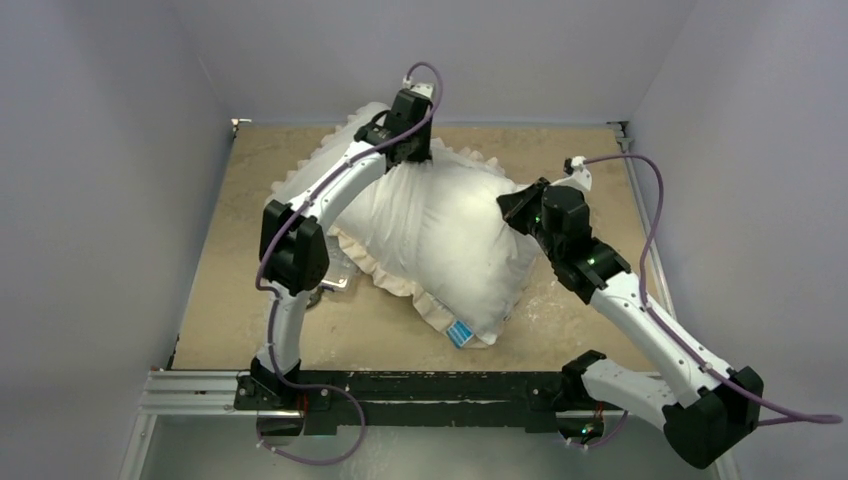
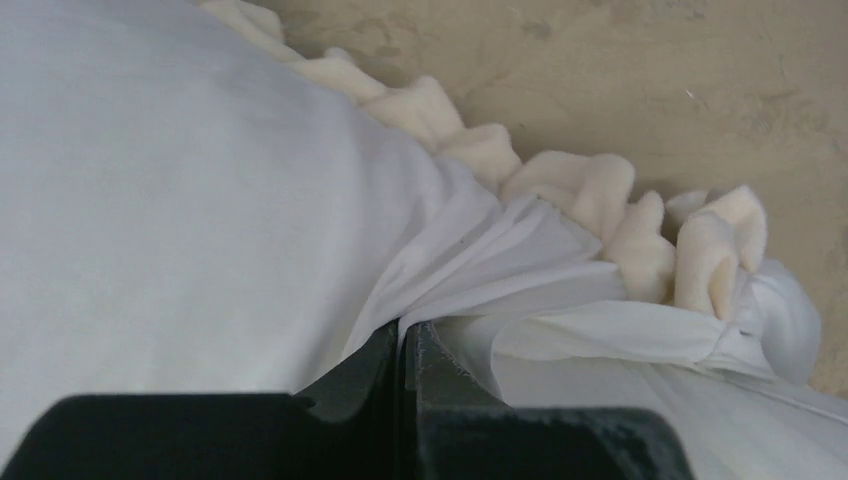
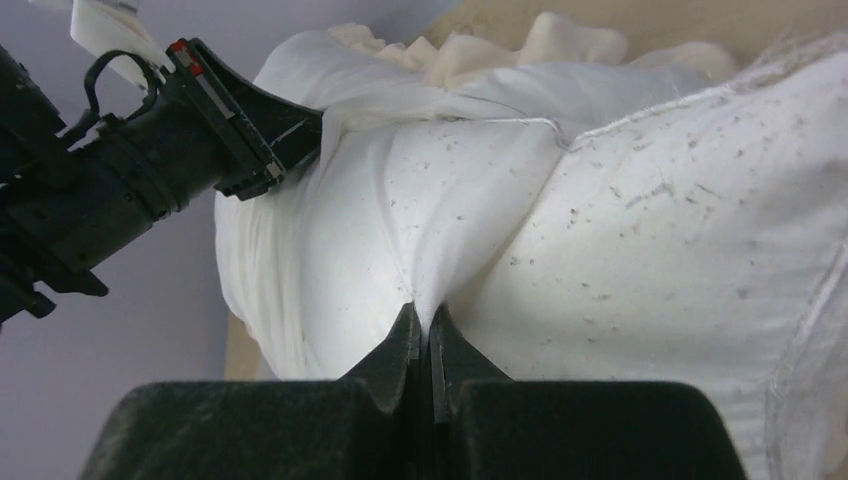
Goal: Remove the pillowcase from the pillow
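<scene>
- Step: peeling limp white, cream-ruffled pillowcase (image 1: pixel 392 281) off plump plain white pillow (image 1: pixel 440 240), mid tan table (image 1: pixel 230 290); tagged near corner looks bare.
- L gripper (image 2: pixel 405 335): jaws clamped on bunched case cloth beside frill (image 2: pixel 600 200), far end.
- R gripper (image 3: pixel 428 322): jaws pinching white cloth on R flank, prob. pillow itself.
- Next: let go, both L and R, then close again.

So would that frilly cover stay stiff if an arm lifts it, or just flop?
Probably floppy: the pillowcase bunches into soft folds where the left gripper pinches it. Likely light too, being thin cloth. It may drag rather than come freely, since the plump pillow seems to lie on part of it.
</scene>
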Controlling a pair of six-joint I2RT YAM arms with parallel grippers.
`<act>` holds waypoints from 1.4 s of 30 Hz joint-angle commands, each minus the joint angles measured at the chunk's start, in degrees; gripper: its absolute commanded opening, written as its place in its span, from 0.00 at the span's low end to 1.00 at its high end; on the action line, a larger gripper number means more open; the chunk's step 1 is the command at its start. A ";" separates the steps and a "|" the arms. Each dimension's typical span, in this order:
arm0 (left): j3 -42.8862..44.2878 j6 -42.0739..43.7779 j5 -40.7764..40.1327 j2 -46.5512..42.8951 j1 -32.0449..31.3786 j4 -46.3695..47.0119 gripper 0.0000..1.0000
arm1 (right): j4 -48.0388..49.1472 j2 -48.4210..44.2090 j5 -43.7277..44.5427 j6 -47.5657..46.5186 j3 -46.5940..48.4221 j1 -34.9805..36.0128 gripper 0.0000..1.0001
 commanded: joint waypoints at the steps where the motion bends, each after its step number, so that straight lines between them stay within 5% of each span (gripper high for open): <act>1: 0.77 -0.09 -10.22 -2.58 6.96 -0.15 0.00 | -6.48 -5.66 9.70 9.66 4.60 -0.10 0.00; 10: 0.73 -2.04 -12.08 -1.98 13.57 -1.46 0.00 | -16.76 -5.80 15.31 22.92 4.29 -0.17 0.00; 14: -2.39 -2.91 0.21 -2.81 13.22 1.95 0.00 | -12.13 -3.58 13.56 17.21 4.83 -0.15 0.00; 23: -11.13 -5.99 10.08 -13.45 11.66 7.12 0.48 | -6.42 10.56 16.30 6.01 13.81 -1.65 0.00; 27: -14.73 -5.53 9.82 -19.06 11.64 3.77 0.57 | -7.55 17.31 17.00 4.87 17.75 -4.84 0.00; 35: -38.22 -10.52 15.24 -36.59 7.30 8.41 0.60 | -5.47 22.86 12.93 -0.98 23.35 -6.67 0.38; 42: -50.74 -14.94 14.94 -42.91 -1.14 9.97 0.60 | -8.03 20.09 5.04 -8.73 21.72 -5.70 0.79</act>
